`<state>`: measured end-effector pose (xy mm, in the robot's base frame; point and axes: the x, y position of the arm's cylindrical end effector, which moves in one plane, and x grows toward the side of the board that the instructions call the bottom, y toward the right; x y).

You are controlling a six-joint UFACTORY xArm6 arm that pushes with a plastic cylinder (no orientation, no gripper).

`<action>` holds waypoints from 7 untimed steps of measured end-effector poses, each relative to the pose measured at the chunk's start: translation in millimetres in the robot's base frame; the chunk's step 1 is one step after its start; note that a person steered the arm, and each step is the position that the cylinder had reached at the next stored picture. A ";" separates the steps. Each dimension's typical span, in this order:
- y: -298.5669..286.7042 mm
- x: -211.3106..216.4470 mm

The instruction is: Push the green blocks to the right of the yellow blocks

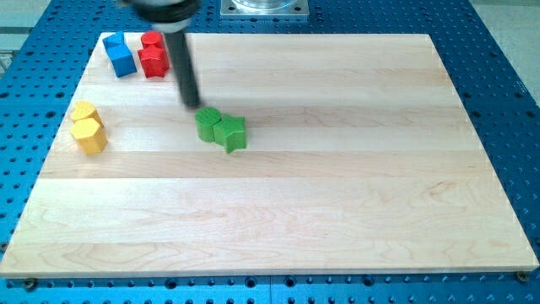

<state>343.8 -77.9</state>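
Observation:
Two green blocks sit touching near the board's upper middle: a rounded green block (207,124) on the left and a green star-shaped block (230,133) on its right. Two yellow blocks stand at the view's left edge of the board: a yellow heart-like block (84,111) above a yellow hexagonal block (89,135). The green blocks lie to the right of the yellow ones. My tip (192,105) is just above and left of the rounded green block, very close to it; contact cannot be told.
Two blue blocks (120,54) and two red blocks (153,54) sit together at the board's top left corner. The wooden board (337,194) lies on a blue perforated table. A metal mount (264,8) is at the view's top.

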 end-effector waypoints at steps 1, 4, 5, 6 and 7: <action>105.5 61.8; 42.4 100.6; 14.3 78.1; -53.5 108.7; -12.6 108.3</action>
<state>452.1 -90.5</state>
